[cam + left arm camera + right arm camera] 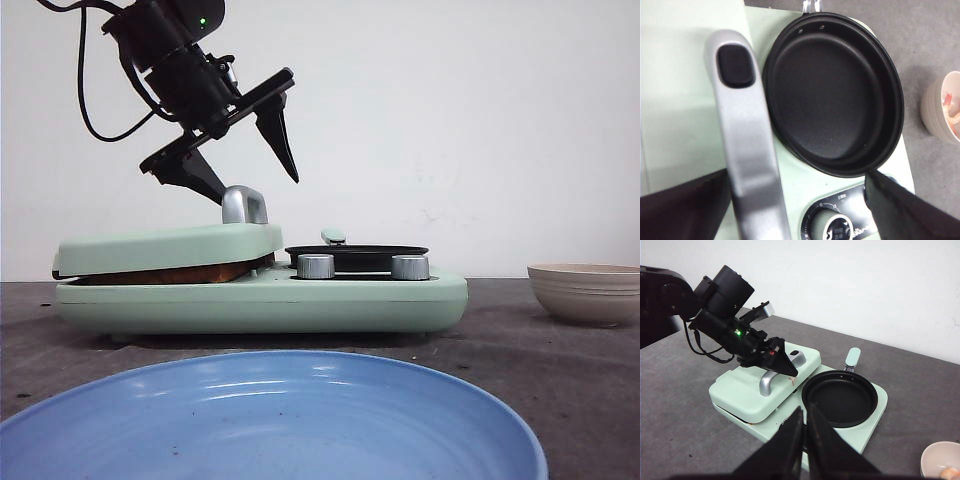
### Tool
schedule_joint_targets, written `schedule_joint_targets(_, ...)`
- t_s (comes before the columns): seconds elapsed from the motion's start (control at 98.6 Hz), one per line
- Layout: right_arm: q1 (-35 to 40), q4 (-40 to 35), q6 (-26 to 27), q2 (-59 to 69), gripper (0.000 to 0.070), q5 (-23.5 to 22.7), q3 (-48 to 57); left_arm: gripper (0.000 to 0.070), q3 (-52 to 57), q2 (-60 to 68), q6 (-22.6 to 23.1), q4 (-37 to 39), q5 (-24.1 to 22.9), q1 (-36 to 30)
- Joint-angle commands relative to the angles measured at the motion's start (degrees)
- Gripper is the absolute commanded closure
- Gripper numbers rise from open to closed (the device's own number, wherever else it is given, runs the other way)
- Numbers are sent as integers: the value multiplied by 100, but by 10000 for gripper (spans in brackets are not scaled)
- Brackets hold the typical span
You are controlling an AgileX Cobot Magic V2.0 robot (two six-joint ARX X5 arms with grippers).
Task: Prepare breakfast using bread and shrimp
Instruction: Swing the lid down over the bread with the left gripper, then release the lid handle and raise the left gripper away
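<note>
Bread (175, 273) is seen as a brown edge clamped under the closed mint lid (165, 247) of the sandwich press, left half of the appliance (400, 300); only the crust edge shows in the front view, slice count cannot be told. Shrimp (954, 116) is seen as pink-white pieces inside the beige bowl (587, 292), which sits on the worktop (500, 340) well apart to the right of the appliance. The black pan (832, 95) on the right half of the appliance is seen empty. The left gripper (250, 170) is held just above the silver lid handle (742, 150), fingers apart and straddling it in the wrist view, nothing gripped, no contact visible. The right gripper (804, 440) is hung back over the near side of the appliance, fingers together or nearly so, nothing held. An empty blue plate (270, 420) is placed nearest the camera. Step in hand is judged to be the toasting stage: bread is pressed, the lid is either just released or about to be taken. If the lid is to be opened, the left fingers need to be lowered around the handle, closed, then swung up along the hinge arc at the left end. The shrimp is judged not yet handled; a reach by the right arm to the bowl and a transfer to the pan would be needed, with a fine pinch given the small pieces.
</note>
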Motion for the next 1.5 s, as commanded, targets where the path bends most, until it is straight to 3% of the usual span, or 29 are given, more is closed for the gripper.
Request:
schedule_joint_targets(0.0, 31, 57, 83, 11, 700, -15, 48, 227, 140, -249, -76, 57, 24, -33)
schedule_joint_targets(0.294, 31, 31, 103, 11, 700, -15, 48, 244, 140, -1493, 4, -59, -424, -22)
schedule_joint_targets(0.568, 31, -125, 131, 13, 700, 2, 48, 482, 140, -2848, 184, -846, -535, -160)
schedule_joint_targets(0.71, 28, -114, 236, 24, 700, 9, 48, 553, 140, -3462, 439, -1266, -535, -323)
schedule_joint_targets(0.872, 28, -85, 621, 85, 700, 326, 48, 695, 138, -4011, 638, -1563, -535, -562)
schedule_joint_targets(1.096, 17, 55, 1252, 402, 700, 728, 48, 696, 138, -4579, 695, -1843, -533, -730)
schedule_joint_targets(1.288, -35, 291, 1412, 804, 700, 918, 48, 696, 138, -5023, 822, -2063, -538, -745)
schedule_joint_targets(1.491, -682, 605, 1716, 1281, 700, 990, 85, 696, 138, -5383, 997, -2371, -627, -745)
